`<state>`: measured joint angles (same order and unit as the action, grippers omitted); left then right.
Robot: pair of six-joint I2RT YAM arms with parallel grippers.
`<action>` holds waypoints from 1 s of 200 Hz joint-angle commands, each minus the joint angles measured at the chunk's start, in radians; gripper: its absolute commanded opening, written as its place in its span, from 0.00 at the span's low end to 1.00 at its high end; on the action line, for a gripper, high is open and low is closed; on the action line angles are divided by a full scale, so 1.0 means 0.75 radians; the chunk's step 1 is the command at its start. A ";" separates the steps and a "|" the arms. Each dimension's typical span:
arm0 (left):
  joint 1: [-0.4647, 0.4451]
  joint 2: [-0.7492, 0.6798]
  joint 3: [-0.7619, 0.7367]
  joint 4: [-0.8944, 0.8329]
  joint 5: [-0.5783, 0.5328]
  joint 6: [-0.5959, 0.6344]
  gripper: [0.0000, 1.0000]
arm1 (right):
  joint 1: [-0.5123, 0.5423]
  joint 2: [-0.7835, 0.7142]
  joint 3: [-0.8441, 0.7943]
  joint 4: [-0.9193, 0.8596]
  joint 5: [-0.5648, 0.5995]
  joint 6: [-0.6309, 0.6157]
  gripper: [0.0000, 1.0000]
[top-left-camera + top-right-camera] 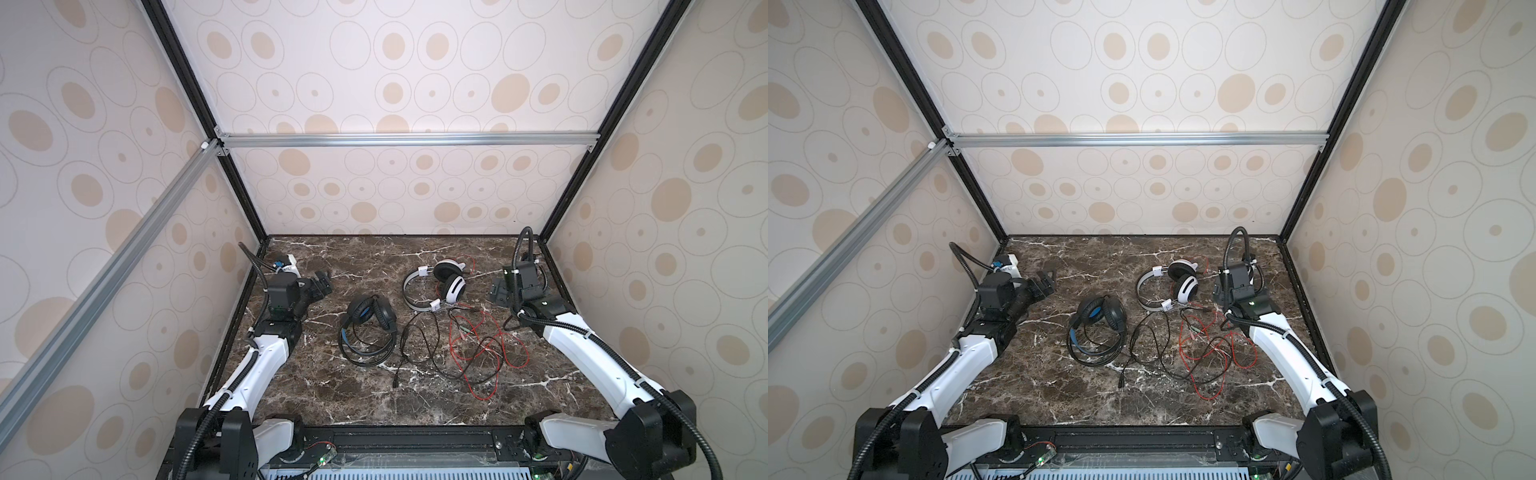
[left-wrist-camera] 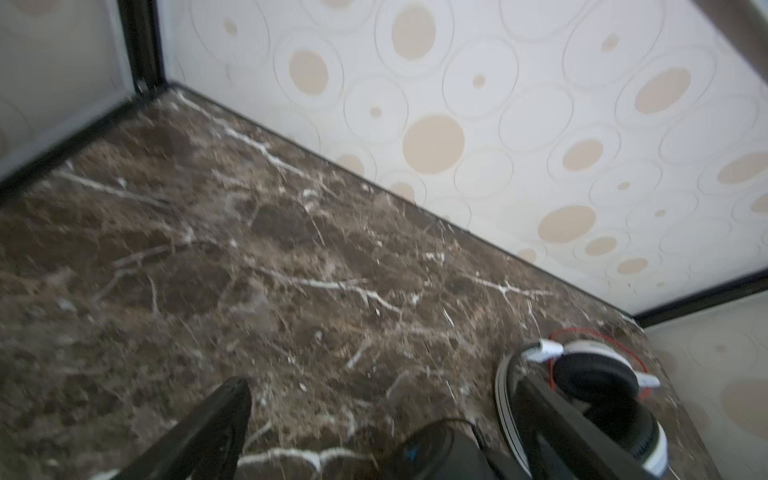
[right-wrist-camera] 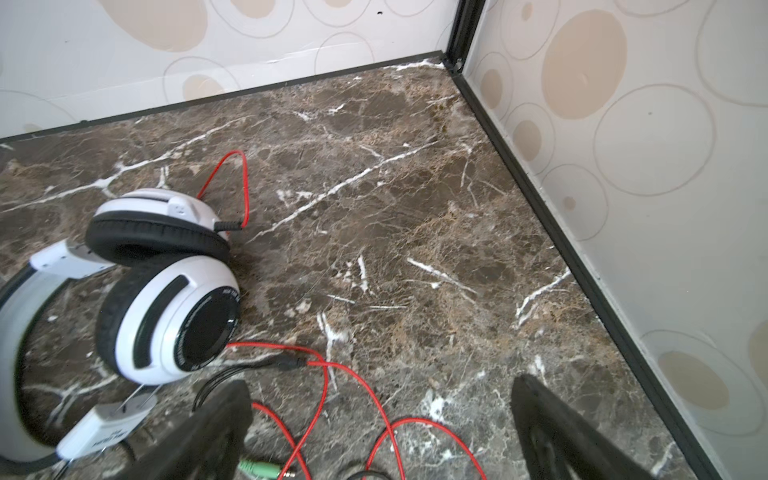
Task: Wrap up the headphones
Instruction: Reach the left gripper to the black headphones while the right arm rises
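Both jaws spread wide, empty. White headset [image 1: 436, 286] sits toward the table's [image 1: 332, 399] far edge, just beside right arm's [image 1: 565, 336] jaws. Its red cord [image 3: 257, 344] sprawls toward the near edge. Black headset [image 1: 368, 328] centre-left, nearer left arm [image 1: 270, 353].

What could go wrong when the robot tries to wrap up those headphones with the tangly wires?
The red cord and the black cord cross in a loose tangle on the table, so pulling one may drag the other along. The cords are thin and lie flat; the open right gripper might miss or grab both.
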<state>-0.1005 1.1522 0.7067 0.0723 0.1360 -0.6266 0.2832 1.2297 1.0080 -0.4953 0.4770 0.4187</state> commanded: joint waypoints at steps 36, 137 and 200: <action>-0.297 -0.055 0.118 -0.755 -0.178 -0.414 0.98 | 0.050 0.137 0.271 -0.420 -0.300 -0.073 1.00; -0.584 0.136 -0.021 -0.738 -0.247 -0.764 0.98 | 0.071 0.074 0.350 -0.452 -0.574 -0.228 1.00; -0.675 0.329 -0.012 -0.598 -0.257 -0.804 0.94 | 0.075 0.123 0.382 -0.438 -0.593 -0.185 1.00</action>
<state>-0.5854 1.3579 0.6659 -0.4217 -0.0280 -1.1831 0.3321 1.3056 1.2633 -0.8005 0.0483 0.2676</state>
